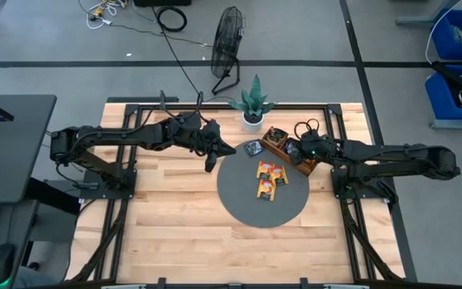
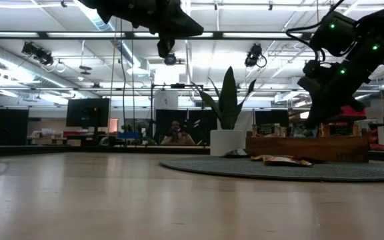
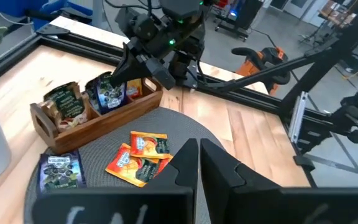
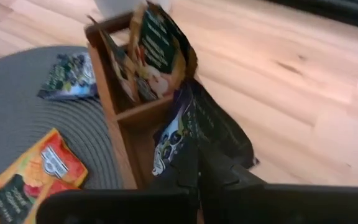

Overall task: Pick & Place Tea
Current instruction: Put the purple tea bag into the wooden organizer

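Note:
A wooden tray (image 1: 283, 147) stands at the far right rim of the round grey mat (image 1: 247, 209). My right gripper (image 4: 197, 158) reaches slanting down into it, shut on a dark blue tea sachet (image 4: 188, 124). The compartment beside it holds a green and tan sachet (image 4: 157, 50). Three orange sachets (image 1: 268, 180) and another dark blue one (image 1: 253, 148) lie flat on the mat. My left gripper (image 3: 199, 158) hangs shut and empty above the mat's left edge. My right gripper pinches the dark blue sachet by its upper edge (image 4: 182, 149) between the two fingers. They come slanting down from the table's right side. The sachet stands tilted in the tray's middle compartment (image 3: 107, 93), and the tray wall hides its lower end.
A potted plant (image 1: 253, 108) in a white pot stands just beyond the mat's far edge, close to the tray. A floor fan (image 1: 227, 40) is behind the table. Bare wood (image 1: 175, 233) lies toward the near and left edges. A person (image 2: 175, 133) sits far back in the room.

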